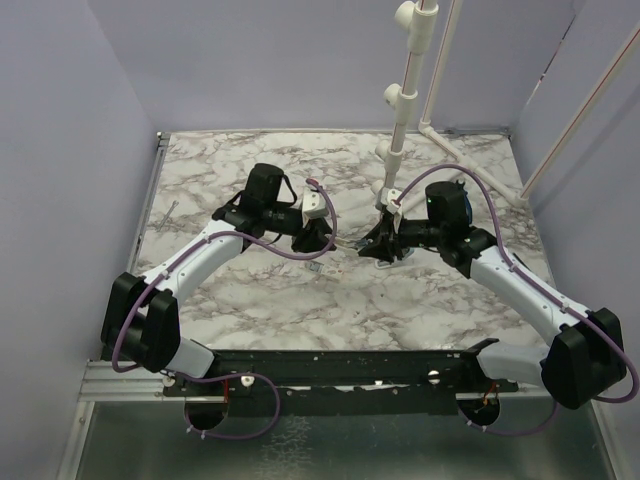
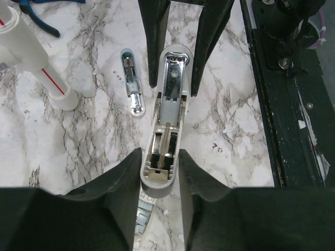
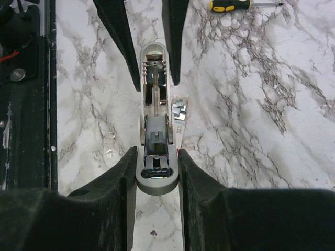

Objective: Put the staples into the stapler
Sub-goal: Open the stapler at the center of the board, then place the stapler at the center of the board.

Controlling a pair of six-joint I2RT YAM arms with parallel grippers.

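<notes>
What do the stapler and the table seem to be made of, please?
The stapler: the shell looks like matte pale plastic, dull and free of glare. Its inner plate mirrors the light, so it is probably polished steel. The table: marble-patterned, white with grey veins. Whether it is real stone or printed laminate cannot be told.

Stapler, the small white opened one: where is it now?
Left wrist view, centre: the small white mini stapler is held in the air above the marble tabletop, its ends gripped by the left fingers and the right fingers.
</notes>
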